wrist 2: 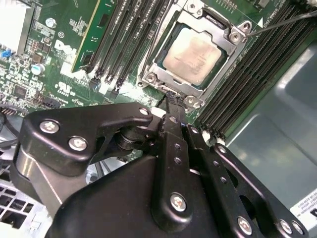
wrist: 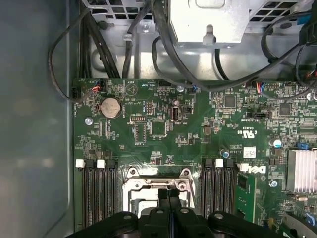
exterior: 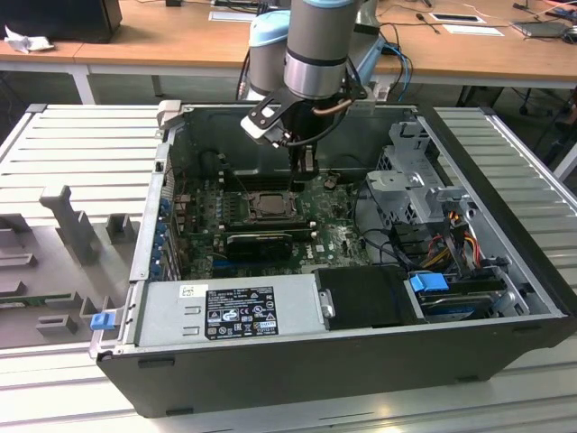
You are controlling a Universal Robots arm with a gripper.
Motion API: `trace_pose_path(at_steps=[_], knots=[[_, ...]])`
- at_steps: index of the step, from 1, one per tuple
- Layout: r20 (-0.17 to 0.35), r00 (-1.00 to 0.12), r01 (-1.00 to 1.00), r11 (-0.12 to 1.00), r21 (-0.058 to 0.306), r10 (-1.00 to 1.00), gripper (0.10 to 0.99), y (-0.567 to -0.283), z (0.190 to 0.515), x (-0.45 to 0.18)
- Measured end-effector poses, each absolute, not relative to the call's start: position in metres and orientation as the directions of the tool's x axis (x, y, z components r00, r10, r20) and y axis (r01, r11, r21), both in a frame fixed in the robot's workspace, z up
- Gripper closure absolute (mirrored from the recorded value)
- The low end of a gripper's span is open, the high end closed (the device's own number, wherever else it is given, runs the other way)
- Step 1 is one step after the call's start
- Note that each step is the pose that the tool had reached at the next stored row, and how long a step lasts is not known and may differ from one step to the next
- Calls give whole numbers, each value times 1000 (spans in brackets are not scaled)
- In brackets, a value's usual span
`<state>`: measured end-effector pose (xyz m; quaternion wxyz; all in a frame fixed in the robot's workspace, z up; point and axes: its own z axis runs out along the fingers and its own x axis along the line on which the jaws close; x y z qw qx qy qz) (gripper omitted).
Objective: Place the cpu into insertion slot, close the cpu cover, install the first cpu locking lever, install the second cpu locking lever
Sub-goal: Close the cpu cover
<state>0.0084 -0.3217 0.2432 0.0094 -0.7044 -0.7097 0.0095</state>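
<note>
The cpu lies in the insertion slot on the green motherboard, its pale metal top showing through the window of the cpu cover, which lies flat over it. A thin wire locking lever slants away from one socket corner. My gripper hangs just beside the socket's edge with its black fingers pressed together and nothing between them. In the exterior view the gripper hovers just behind the socket. In the first wrist view the fingertips sit over the socket frame.
Black memory slots flank the socket on both sides. A black heatsink bar, the grey power supply box, a drive cage and loose cables crowd the case. The case walls enclose the board.
</note>
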Motion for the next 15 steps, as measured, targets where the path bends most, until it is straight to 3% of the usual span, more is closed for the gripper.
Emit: trace_pose_path(at_steps=[15], knots=[[0, -43, 999, 43, -25, 999, 980, -322, 231, -25]])
